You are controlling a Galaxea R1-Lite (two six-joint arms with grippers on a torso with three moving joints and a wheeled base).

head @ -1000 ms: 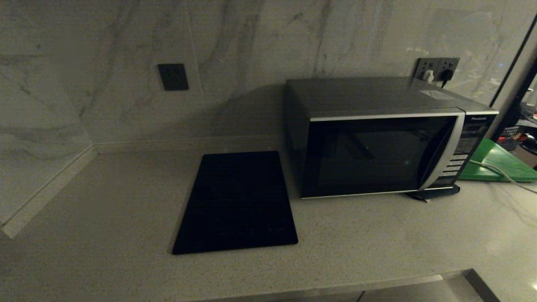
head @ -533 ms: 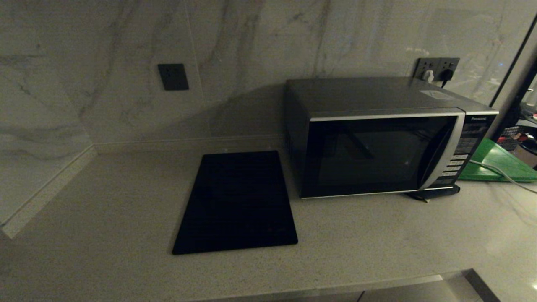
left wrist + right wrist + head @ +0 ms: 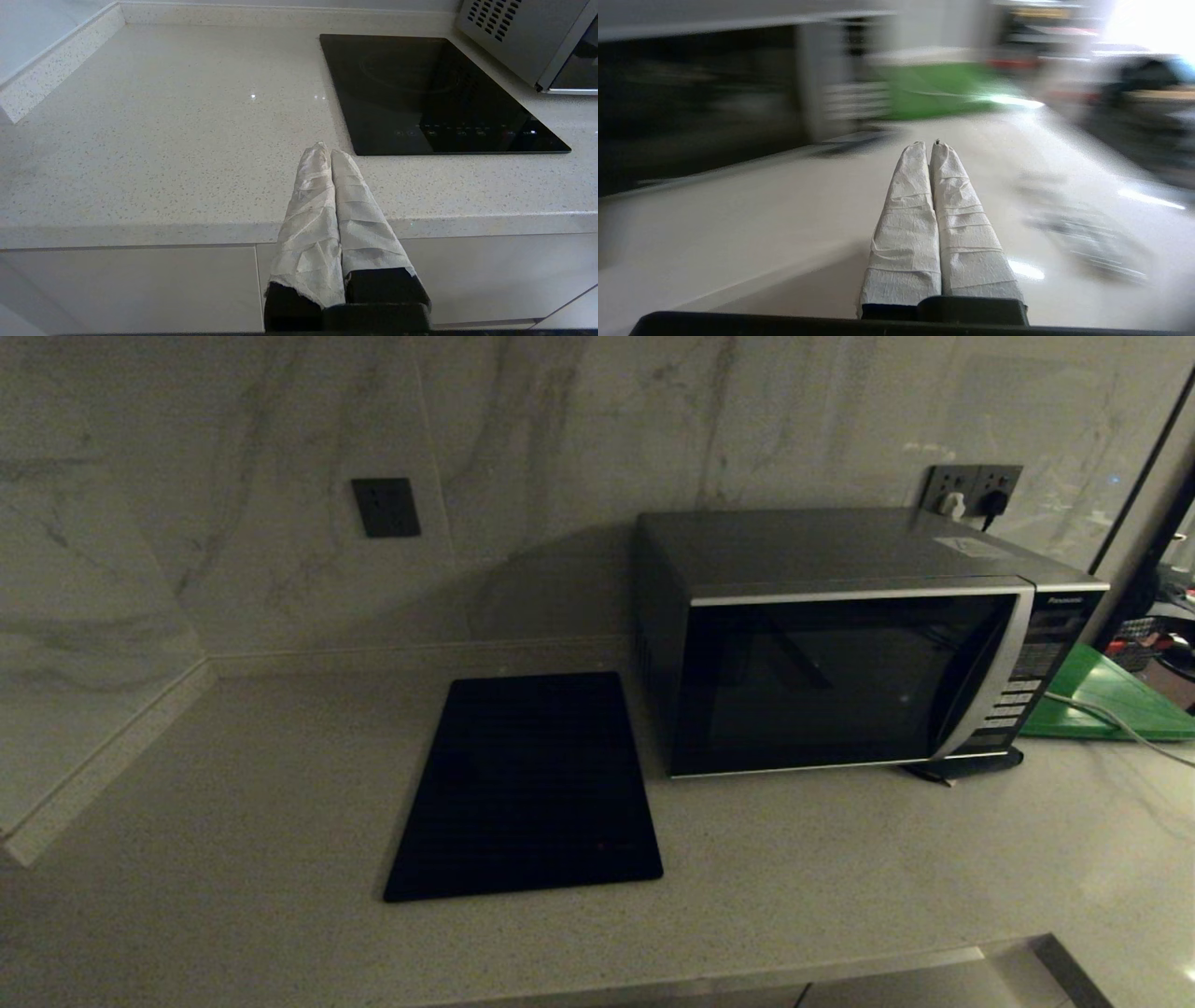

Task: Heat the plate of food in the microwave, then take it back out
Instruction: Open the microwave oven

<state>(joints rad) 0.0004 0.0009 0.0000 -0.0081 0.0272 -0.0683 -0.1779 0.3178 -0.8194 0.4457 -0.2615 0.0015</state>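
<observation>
**Nothing started: microwave shut, no plate in view**

Marble-walled kitchen corner, speckled pale table (image 3: 233,803). One microwave (image 3: 840,644) at 2 o'clock in the head view, door closed, nothing visible behind the dark glass. One black panel (image 3: 527,789) flat on the table just beside it at 9 o'clock of the oven. One green board (image 3: 1111,700) at the oven's 3 o'clock, a cable across it. Plate of food: not in any view, location unknown. Two wall sockets, one at 11, one at 1 with plugs in.

Left gripper (image 3: 327,151) off the table's front edge, jaws closed, empty. Right gripper (image 3: 930,144) low over the table, facing the microwave's button end and the board; jaws closed, empty.

By my read every step is left: find plate, open, load, heat, unload.
</observation>
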